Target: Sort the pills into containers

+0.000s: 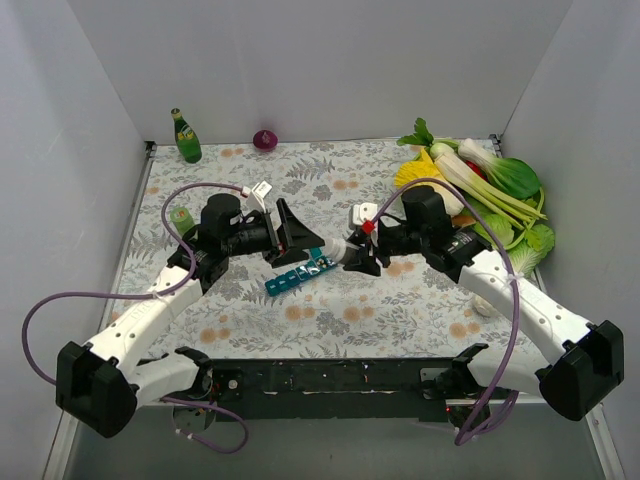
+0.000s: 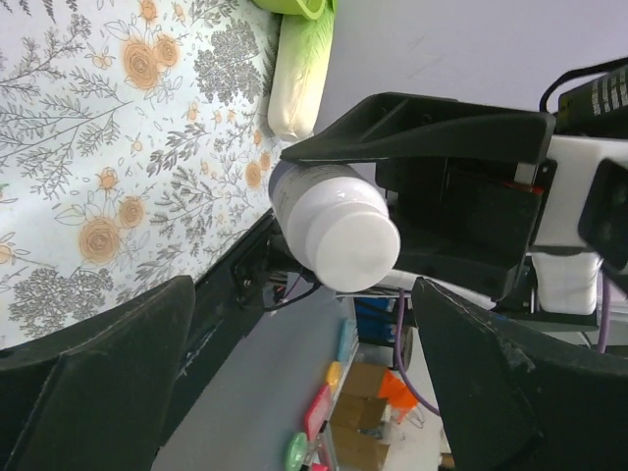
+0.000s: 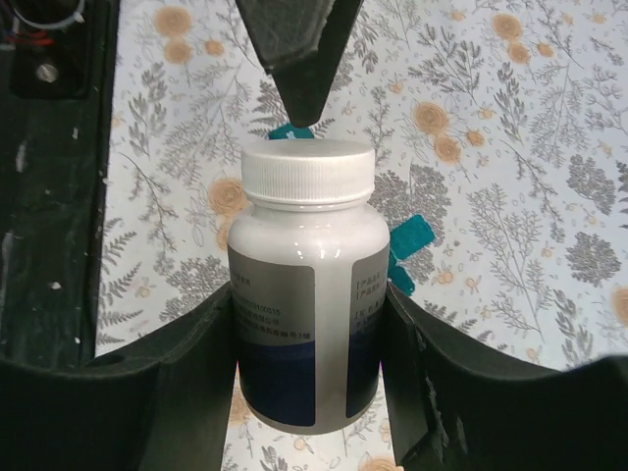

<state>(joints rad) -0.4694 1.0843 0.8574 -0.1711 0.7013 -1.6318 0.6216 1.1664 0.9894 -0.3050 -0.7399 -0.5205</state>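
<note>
My right gripper (image 1: 356,258) (image 3: 309,304) is shut on a white pill bottle (image 1: 343,250) (image 3: 308,294) with a grey and dark blue label and a white screw cap. It holds the bottle above the mat, cap pointing toward my left gripper. My left gripper (image 1: 296,236) (image 2: 304,294) is open wide and empty, with the bottle's cap (image 2: 353,245) just in front of its fingers, apart from them. The teal-blue pill organiser strip (image 1: 298,272) (image 3: 412,241) lies on the mat beneath both grippers. No loose pills show.
A green glass bottle (image 1: 186,137) and a purple onion (image 1: 265,139) stand at the back. A small green can (image 1: 181,215) sits at the left. Leafy vegetables (image 1: 485,185) are piled at the right, and a small white object (image 1: 483,305) lies beside the right arm.
</note>
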